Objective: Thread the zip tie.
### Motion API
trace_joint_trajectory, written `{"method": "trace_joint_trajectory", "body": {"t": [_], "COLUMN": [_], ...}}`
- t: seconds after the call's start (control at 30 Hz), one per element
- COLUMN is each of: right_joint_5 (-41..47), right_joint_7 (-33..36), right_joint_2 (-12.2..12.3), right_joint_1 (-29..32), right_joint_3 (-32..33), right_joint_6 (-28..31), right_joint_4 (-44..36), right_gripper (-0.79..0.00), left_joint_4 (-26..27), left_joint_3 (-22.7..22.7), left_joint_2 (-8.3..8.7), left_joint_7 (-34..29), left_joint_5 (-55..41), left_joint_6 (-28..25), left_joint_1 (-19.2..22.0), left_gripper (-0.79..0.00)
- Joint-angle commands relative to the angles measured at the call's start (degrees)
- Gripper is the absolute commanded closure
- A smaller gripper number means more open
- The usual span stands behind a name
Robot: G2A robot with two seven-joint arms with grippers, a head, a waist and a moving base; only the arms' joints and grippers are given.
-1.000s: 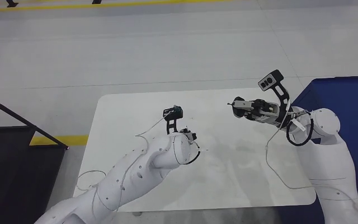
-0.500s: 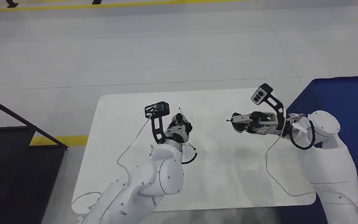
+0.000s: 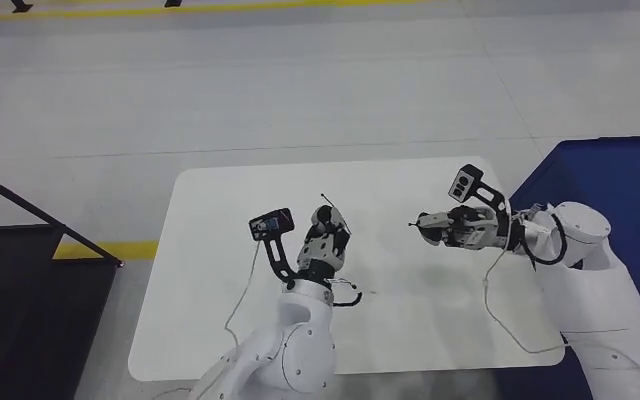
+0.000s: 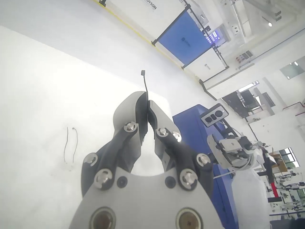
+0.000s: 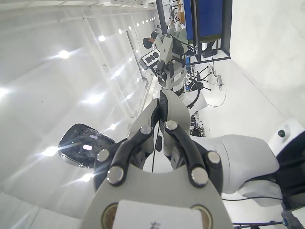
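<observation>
- Left gripper [image 4: 147, 97] over the middle of the white table [image 3: 200, 300], fingers clenched flat together on the zip tie [image 4: 144, 79].
- Zip tie black and thin, pinched low on its strap. A short length sticks out past the fingertips, with the small square head at the free tip, pointing away from the robot and clear of the tabletop.
- Right gripper [image 3: 421, 224] at about the same depth, over the right half of the table, aimed sideways at the left gripper. Clear gap between the two, no contact.
- Fingers there closed as well, grasping a thin black strip [image 5: 155, 148] that runs back between them toward the wrist. A short tip of it pokes out in front, toward the zip tie but well short of it.
- On the tabletop, two thin strands [image 4: 67, 144] lying side by side, loose, apart from the zip tie and from both grippers.
- Blue panel [image 3: 590, 170] just beside the table's right edge.
- Farther off, bare grey floor [image 3: 300, 80].
- At the far end of that floor, a yellow line [image 3: 200, 10] running across.
</observation>
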State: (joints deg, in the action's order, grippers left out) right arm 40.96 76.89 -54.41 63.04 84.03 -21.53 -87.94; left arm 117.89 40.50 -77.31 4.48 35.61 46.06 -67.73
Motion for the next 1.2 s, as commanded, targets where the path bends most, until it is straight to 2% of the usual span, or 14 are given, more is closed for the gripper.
{"method": "trace_joint_trajectory", "body": {"t": [0.0,0.1,0.2,1.17], "right_joint_5": [-1.56,-3.09,-4.36,-4.36], "right_joint_7": [-1.83,-3.24,-3.65,-3.65], "right_joint_2": [0.0,-0.02,0.01,0.01], "right_joint_1": [0.86,1.61,1.95,1.95], "right_joint_3": [-0.83,-1.99,-2.79,-2.79], "right_joint_6": [1.22,2.71,3.55,3.55], "right_joint_4": [-0.77,-0.74,-1.24,-1.24], "right_gripper": [0.0,0.0,0.0,0.0], "left_joint_4": [-0.04,-0.23,-0.18,-0.18], "left_joint_3": [-2.41,-4.36,-4.51,-4.51], "left_joint_2": [-0.48,-1.19,-1.81,-1.81], "left_joint_7": [3.64,6.5,9.68,9.68], "left_joint_5": [4.0,6.98,8.76,8.76], "left_joint_6": [0.34,0.16,2.09,2.09], "left_joint_1": [-1.01,-1.91,-2.88,-2.88], "left_gripper": [0.0,0.0,0.0,0.0]}}
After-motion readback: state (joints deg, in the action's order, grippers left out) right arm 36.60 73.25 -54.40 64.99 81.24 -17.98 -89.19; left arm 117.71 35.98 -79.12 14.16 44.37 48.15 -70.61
